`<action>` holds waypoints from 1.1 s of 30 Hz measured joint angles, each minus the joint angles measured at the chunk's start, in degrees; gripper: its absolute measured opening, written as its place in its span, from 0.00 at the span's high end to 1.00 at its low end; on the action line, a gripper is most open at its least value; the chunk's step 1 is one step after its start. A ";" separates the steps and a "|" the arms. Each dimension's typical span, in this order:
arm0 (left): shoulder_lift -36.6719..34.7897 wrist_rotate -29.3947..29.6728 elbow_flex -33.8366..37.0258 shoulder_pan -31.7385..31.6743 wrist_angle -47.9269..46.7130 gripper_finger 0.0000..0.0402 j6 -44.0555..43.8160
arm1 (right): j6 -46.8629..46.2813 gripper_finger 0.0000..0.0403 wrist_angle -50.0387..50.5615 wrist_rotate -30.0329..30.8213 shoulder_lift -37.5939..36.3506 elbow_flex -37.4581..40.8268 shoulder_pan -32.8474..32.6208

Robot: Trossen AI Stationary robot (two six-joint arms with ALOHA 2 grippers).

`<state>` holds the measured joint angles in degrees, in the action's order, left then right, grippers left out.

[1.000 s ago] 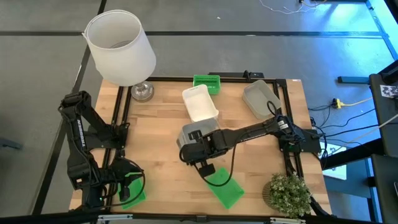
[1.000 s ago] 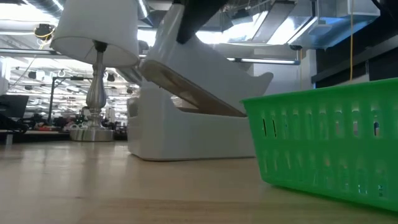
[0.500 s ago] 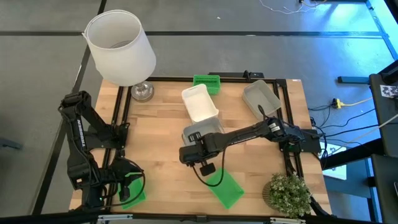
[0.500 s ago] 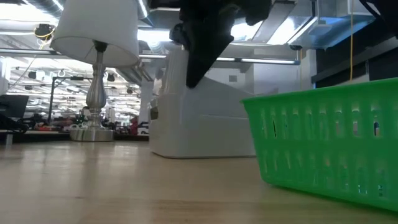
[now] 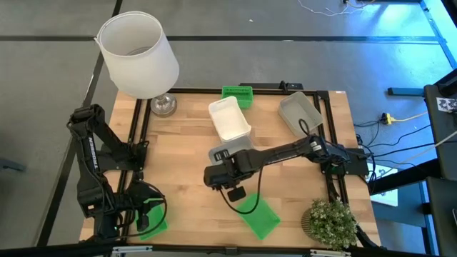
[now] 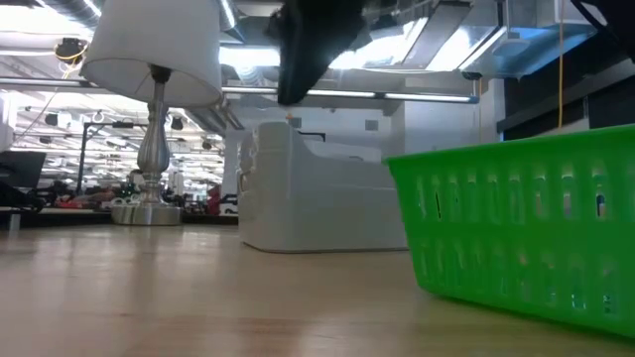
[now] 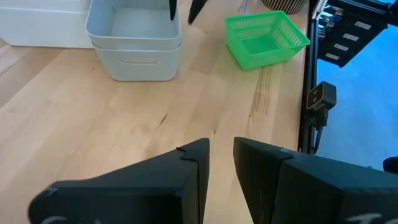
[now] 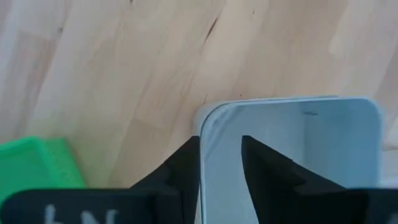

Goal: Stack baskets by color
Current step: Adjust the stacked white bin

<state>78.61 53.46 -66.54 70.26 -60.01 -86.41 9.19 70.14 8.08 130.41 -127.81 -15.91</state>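
Two grey baskets sit nested [image 7: 134, 37] [image 6: 317, 203] mid-table, level on the wood. My right gripper [image 8: 221, 155] [image 7: 181, 9] hangs open over one short end of the stack. One finger is outside the wall and one inside, with the tips just above the rim [image 6: 288, 124]. A white basket [image 5: 230, 119] lies farther back. A green basket [image 5: 258, 216] [image 7: 266, 38] lies near the front, another [image 5: 237, 93] at the far edge, and a third [image 5: 154, 225] at the near left corner. A third grey basket [image 5: 300, 114] is far right. My left gripper [image 7: 221, 158] waits open near the left corner.
A big white lampshade [image 5: 137, 53] on a metal stand [image 5: 163, 106] stands at the far left corner. A potted plant [image 5: 330, 223] stands at the near right corner. Bare wood lies between the grey stack and the left arm.
My right gripper held a grey basket tilted over the other grey one, then set it down inside it. That basket now sits level and nested. The gripper has opened and let go, and its fingertips have risen just clear of the rim.
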 joint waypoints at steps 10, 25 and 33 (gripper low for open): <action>0.00 1.54 0.00 0.02 -0.02 0.84 -0.03 | -15.36 0.70 15.09 0.06 -4.19 -4.72 0.22; 0.00 5.95 0.00 -2.77 -3.28 0.84 -0.02 | -44.38 0.70 19.77 18.70 -25.36 13.78 0.88; 0.00 5.91 0.00 -6.52 -5.53 0.84 -0.02 | -69.68 0.70 19.16 19.82 -41.35 35.06 4.71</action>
<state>78.61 59.37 -66.54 63.74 -65.54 -86.43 -60.48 89.30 27.89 89.06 -92.75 -11.19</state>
